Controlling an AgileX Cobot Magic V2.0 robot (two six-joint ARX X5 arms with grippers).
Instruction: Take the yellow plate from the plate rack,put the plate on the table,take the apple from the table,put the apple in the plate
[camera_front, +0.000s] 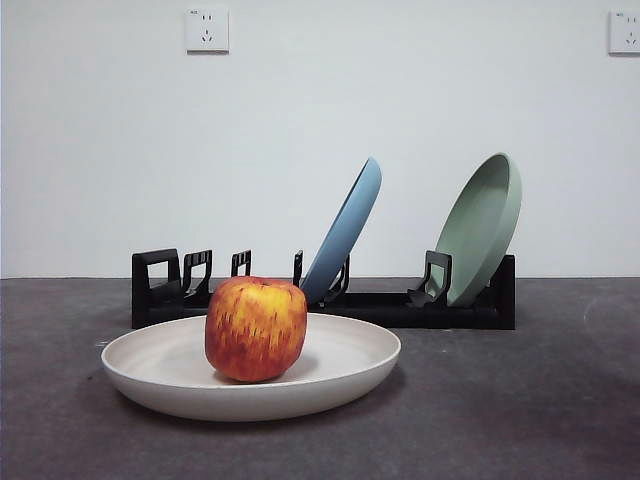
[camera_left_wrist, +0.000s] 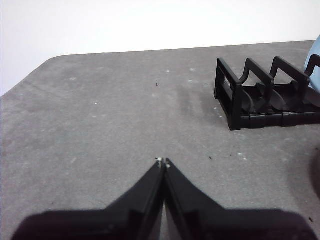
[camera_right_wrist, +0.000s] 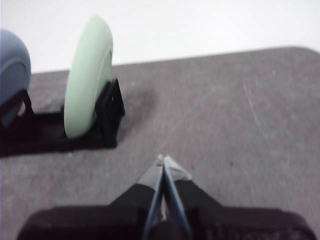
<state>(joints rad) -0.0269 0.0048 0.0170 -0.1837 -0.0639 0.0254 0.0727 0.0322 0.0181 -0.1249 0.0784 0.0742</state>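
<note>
The cream yellow plate (camera_front: 340, 365) lies flat on the dark grey table (camera_front: 520, 400) in front of the black plate rack (camera_front: 400, 308). The red and yellow apple (camera_front: 256, 328) stands upright on the plate, at about its middle. No gripper shows in the front view. My left gripper (camera_left_wrist: 163, 162) is shut with nothing in it, above bare table near the rack's squared loop end (camera_left_wrist: 235, 97). My right gripper (camera_right_wrist: 164, 161) is also shut and empty, a short way from the rack's other end (camera_right_wrist: 107, 117).
A blue plate (camera_front: 348, 228) leans in a middle slot of the rack and a pale green plate (camera_front: 484, 226) leans in its right end slot. The rack's left slots (camera_front: 195, 270) hold nothing. A white wall stands behind the table.
</note>
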